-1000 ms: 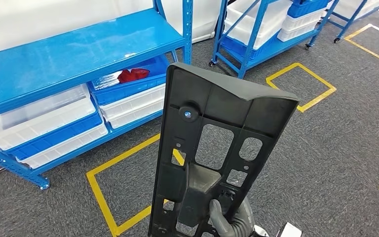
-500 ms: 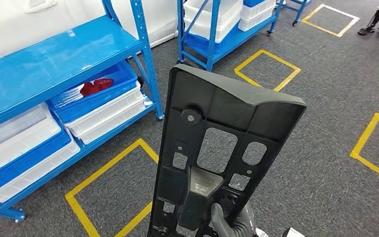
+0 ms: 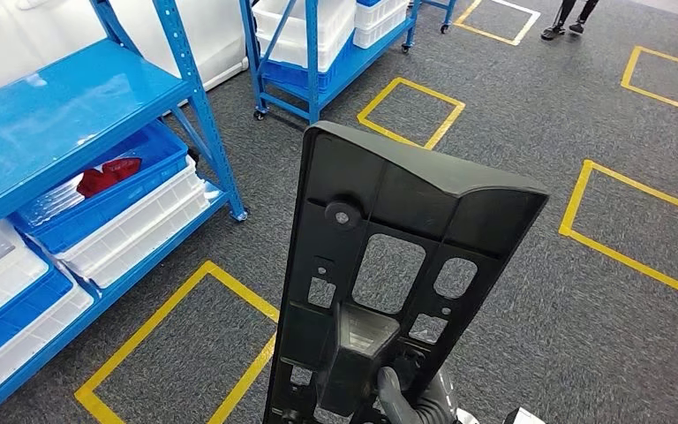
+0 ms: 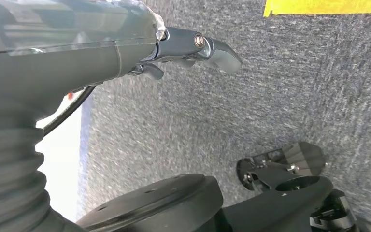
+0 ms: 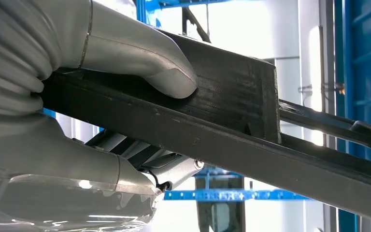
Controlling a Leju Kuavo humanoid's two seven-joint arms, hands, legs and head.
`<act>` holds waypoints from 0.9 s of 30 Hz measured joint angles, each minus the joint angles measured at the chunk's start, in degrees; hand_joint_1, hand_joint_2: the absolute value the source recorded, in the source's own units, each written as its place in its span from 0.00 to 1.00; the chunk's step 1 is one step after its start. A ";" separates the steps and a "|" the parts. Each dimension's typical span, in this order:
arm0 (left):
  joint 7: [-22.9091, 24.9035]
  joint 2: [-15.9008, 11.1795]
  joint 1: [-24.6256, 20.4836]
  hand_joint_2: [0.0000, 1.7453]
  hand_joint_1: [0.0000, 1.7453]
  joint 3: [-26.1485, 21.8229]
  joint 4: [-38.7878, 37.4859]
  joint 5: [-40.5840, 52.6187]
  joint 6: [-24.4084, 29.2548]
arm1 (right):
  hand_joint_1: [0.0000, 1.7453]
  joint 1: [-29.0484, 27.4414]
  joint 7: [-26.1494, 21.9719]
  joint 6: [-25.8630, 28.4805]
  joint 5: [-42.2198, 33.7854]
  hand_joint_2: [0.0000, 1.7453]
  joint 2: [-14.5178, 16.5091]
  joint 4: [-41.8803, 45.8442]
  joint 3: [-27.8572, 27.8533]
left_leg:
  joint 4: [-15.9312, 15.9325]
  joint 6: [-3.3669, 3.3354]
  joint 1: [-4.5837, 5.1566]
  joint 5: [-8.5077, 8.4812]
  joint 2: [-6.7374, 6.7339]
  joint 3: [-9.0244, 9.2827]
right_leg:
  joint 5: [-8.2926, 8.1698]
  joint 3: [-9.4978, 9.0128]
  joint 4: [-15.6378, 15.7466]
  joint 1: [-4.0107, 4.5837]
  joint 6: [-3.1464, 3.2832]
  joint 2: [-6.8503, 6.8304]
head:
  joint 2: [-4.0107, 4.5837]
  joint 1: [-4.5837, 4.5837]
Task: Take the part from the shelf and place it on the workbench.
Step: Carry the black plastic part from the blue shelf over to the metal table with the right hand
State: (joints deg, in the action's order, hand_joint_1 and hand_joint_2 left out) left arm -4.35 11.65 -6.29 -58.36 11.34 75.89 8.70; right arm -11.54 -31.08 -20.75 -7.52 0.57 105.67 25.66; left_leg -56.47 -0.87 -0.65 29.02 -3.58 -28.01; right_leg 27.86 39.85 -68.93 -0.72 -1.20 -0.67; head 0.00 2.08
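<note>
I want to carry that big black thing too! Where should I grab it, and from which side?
Probably low down, like the robot's right hand does: the black part stands upright, and its raised block near the bottom gives the thumb something to press. Come from below; the wide top offers no such hold.

The right hand [image 3: 410, 399] grips the lower end of the part [image 3: 397, 265], which stands upright above it. To the left of the hand is a shelf [image 3: 62, 97] with bins [image 3: 132, 216] on its lower level. Beyond the hand, farther off, stands a cart [image 3: 318, 44] loaded with bins. Taped squares [image 3: 177, 344] lie on the floor left, right and ahead of the hand.
</note>
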 joint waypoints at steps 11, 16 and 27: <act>0.02 -0.21 -0.33 1.00 0.00 -0.02 0.00 0.21 -0.04 | 0.89 0.60 -0.44 -0.40 -0.37 1.00 0.02 -0.08 -0.17 | -12.14 2.37 0.16 7.66 2.54 -4.35 | -2.79 -5.76 11.47 0.62 3.36 0.68 | 0.00 0.01; 0.07 -0.34 -0.71 1.00 0.00 -0.02 0.00 0.28 -0.17 | 0.89 0.55 -0.44 -0.40 -0.37 1.00 0.02 -0.32 -0.21 | -8.73 2.44 -0.26 2.27 4.32 -3.74 | -2.64 -6.08 11.08 0.51 3.07 4.89 | 0.00 0.00; 0.23 -0.24 -0.38 1.00 0.00 -0.01 0.00 0.24 -0.27 | 0.89 0.55 -0.65 -0.60 -0.47 1.00 -0.08 -0.37 -0.42 | -0.24 -0.21 -0.13 -0.44 2.43 -0.83 | 3.83 2.52 -4.25 0.33 -0.05 1.45 | 0.00 0.00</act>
State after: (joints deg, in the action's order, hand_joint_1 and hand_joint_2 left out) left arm -4.12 11.41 -6.67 -58.37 11.34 76.12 8.44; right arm -10.99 -31.73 -21.35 -7.99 0.50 105.31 25.24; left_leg -56.70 -1.08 -0.78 28.57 -1.15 -28.85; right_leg 31.69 42.36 -73.17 -0.39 -1.25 0.78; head 0.00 2.08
